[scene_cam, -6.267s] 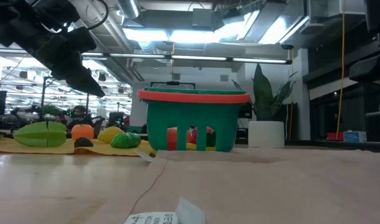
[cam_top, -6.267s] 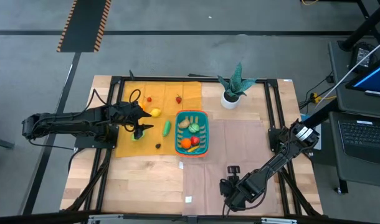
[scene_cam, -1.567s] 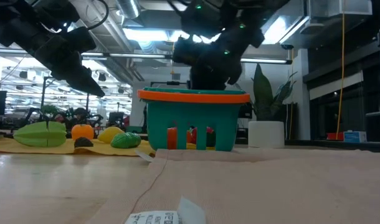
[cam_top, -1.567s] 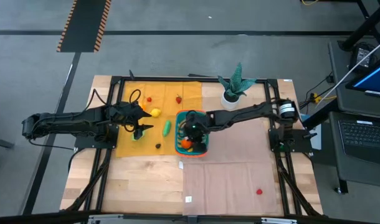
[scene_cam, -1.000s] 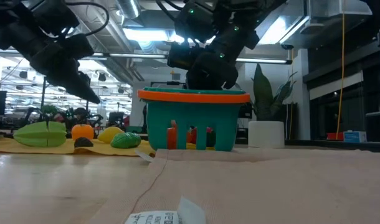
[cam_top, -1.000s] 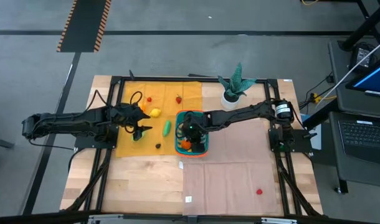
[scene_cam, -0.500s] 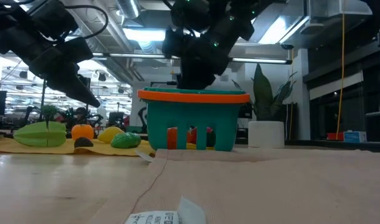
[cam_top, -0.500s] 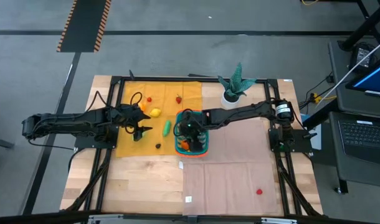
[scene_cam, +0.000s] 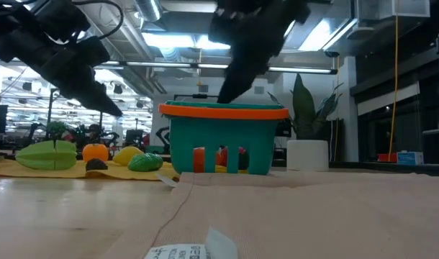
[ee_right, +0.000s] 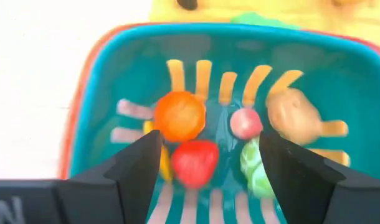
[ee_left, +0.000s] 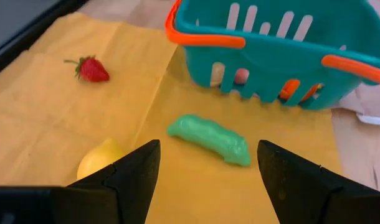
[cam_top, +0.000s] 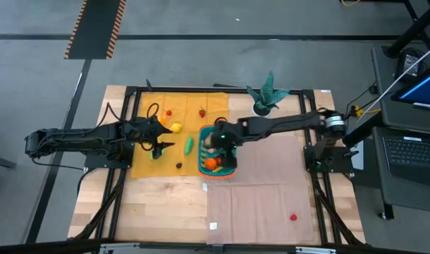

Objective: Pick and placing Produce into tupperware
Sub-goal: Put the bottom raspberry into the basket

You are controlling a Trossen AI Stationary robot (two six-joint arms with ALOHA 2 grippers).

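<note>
The teal basket (cam_top: pixel 217 152) sits mid-table at the yellow mat's (cam_top: pixel 148 120) edge, already holding an orange, a red piece, a pink one, a tan one and a green one. The right gripper (ee_right: pixel 205 163) hangs over it, fingers spread, empty — lifting away carelessly could clip the orange rim and shift the basket. The left gripper (ee_left: pixel 205 163) hovers part open and empty, just left of the green pea pod (ee_left: pixel 210 139) — an off-centre close could squirt it aside toward the lemon (ee_left: pixel 99 160).

Potted plant (cam_top: pixel 263 99) at table's (cam_top: pixel 166 212) far edge, yellow mat (cam_top: pixel 151 166) (left half) beside tan cloth (cam_top: pixel 271 190).
</note>
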